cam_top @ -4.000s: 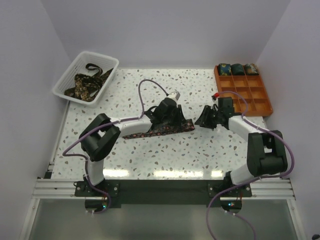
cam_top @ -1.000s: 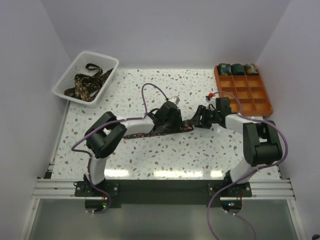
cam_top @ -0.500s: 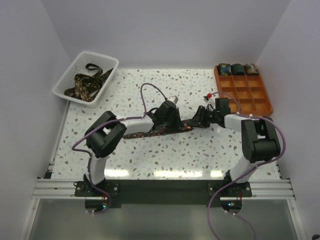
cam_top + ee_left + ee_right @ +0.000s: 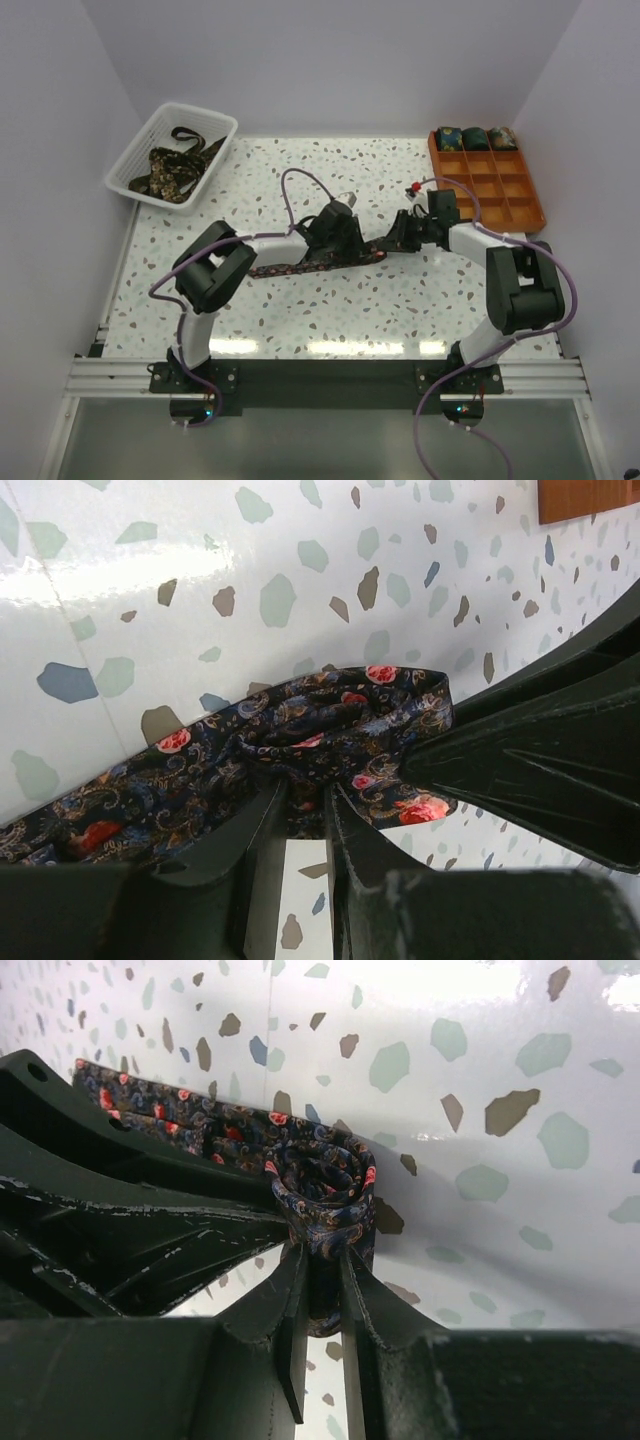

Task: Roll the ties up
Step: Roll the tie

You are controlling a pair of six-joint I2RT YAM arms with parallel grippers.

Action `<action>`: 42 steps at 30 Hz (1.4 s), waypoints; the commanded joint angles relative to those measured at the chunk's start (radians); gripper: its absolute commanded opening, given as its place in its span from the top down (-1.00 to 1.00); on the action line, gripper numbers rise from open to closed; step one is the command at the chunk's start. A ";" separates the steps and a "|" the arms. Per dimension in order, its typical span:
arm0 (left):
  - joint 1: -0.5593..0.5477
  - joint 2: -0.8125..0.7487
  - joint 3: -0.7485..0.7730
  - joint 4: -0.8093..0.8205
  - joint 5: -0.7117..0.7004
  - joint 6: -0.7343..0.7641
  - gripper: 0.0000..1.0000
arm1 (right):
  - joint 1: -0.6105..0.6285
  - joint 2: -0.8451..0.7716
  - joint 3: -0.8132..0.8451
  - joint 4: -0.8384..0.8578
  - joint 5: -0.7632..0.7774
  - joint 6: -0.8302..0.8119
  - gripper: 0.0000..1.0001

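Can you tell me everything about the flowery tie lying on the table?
The tie is dark blue fabric with small red flowers and paisley swirls. It lies flat and slanted across the speckled table. Its right end is curled into a small roll, pinched by the right gripper. The left gripper pinches bunched fabric next to it.

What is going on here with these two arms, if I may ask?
Both arms work on one tie stretched across the table. The right end effector pinches a small roll started at its end, while the left end effector pinches the fabric beside it. Three rolled ties sit in the orange tray; more lie in the white basket.
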 commanded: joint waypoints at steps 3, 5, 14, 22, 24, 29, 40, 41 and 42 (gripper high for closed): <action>-0.018 0.047 0.018 0.071 0.041 -0.071 0.48 | 0.026 -0.068 0.085 -0.152 0.084 -0.069 0.64; -0.021 0.050 0.012 0.122 0.061 -0.095 0.46 | 0.035 -0.076 0.107 -0.198 0.114 -0.088 0.64; -0.009 -0.059 -0.066 0.147 0.000 -0.111 0.11 | 0.132 -0.087 0.202 -0.364 0.363 -0.148 0.64; 0.008 -0.191 -0.157 0.082 -0.057 -0.037 0.02 | 0.208 -0.068 0.278 -0.463 0.529 -0.157 0.64; 0.014 -0.243 -0.195 0.070 -0.077 -0.008 0.01 | 0.225 -0.068 0.295 -0.477 0.565 -0.162 0.64; 0.030 -0.321 -0.255 0.032 -0.108 0.039 0.01 | 0.248 -0.050 0.315 -0.502 0.608 -0.165 0.64; 0.025 -0.272 -0.267 0.114 0.007 -0.022 0.04 | 0.319 -0.004 0.351 -0.517 0.676 -0.140 0.55; 0.021 -0.263 -0.257 0.119 0.013 -0.026 0.05 | 0.320 -0.004 0.346 -0.511 0.675 -0.137 0.53; 0.016 -0.252 -0.243 0.119 0.019 -0.030 0.08 | 0.320 -0.004 0.337 -0.504 0.673 -0.131 0.40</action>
